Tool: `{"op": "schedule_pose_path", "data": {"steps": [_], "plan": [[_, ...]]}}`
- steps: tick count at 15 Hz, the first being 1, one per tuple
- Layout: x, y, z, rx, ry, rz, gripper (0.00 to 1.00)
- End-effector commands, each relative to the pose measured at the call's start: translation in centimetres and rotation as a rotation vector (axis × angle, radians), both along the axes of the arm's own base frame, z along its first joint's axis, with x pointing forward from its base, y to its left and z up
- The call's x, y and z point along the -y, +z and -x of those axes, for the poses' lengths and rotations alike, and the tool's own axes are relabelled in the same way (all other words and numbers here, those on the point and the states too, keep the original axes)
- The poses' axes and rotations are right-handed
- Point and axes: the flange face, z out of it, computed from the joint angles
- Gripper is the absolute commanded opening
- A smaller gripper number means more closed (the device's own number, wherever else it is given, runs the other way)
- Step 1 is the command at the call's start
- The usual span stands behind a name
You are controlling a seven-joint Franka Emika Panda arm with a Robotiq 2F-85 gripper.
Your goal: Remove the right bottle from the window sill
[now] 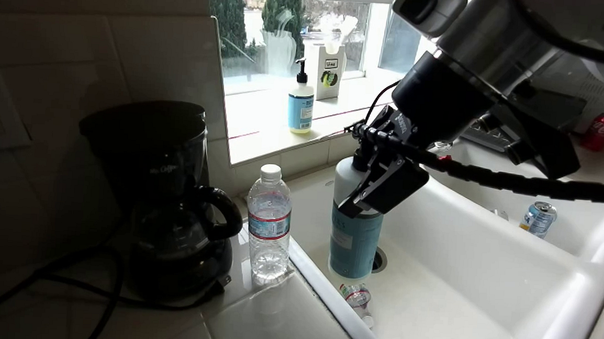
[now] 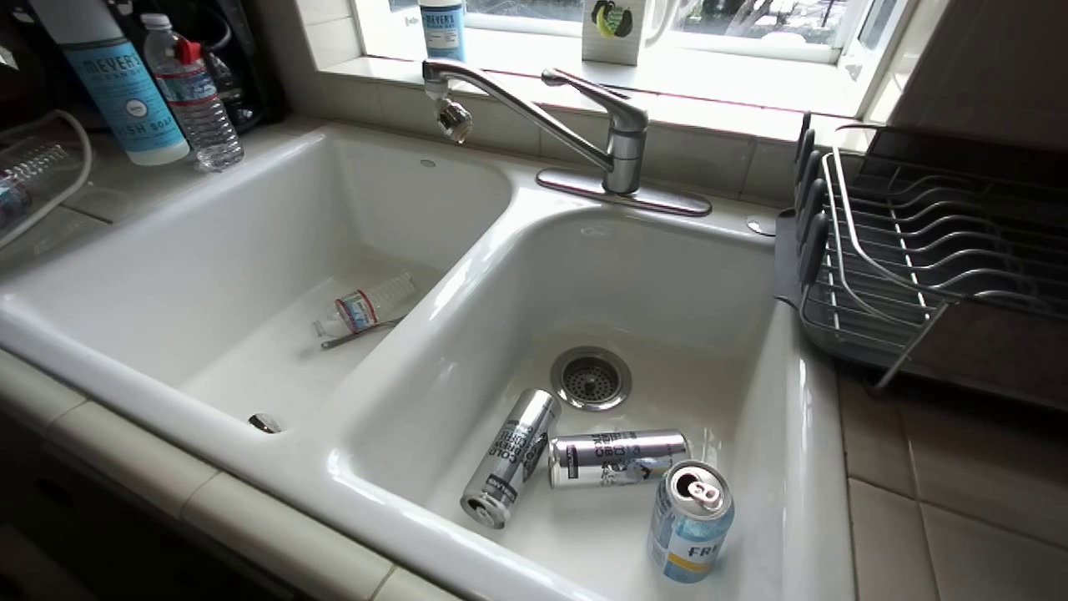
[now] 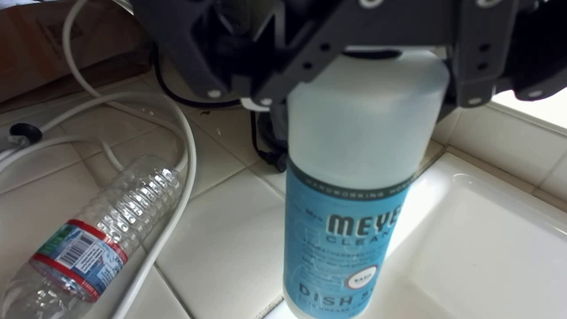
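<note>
In the end effector [image 3: 363,110], the soap bottle [image 3: 341,248] is gripped around its upper part from either side. It is held roughly upright, off the window sill [image 1: 256,146], near the edge where the sink [image 3: 483,248] meets the tiled desk [image 3: 221,235]. On the desk, a water bottle [image 1: 269,225] is seen standing, and a clear bottle [image 3: 88,252] lying beside a white cord [image 3: 191,168]. The carrying step is judged to be in hand; next, a bare spot must be chosen, the base lowered flat and the grip then released.
</note>
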Motion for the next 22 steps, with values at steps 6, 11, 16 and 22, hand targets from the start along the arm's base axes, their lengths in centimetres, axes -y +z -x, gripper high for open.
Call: {"op": "schedule_pose_path", "data": {"steps": [6, 11, 16, 22], "plan": [[-2.9, -0.7, 1.8, 0.034, 0.084, -0.024, 0.39], [-5.1, -2.3, 2.0, 0.095, 0.17, -0.052, 0.39], [-7.2, -4.4, 3.1, 0.117, 0.234, -0.058, 0.39], [-8.2, -6.0, 4.6, 0.109, 0.261, -0.021, 0.39]]}}
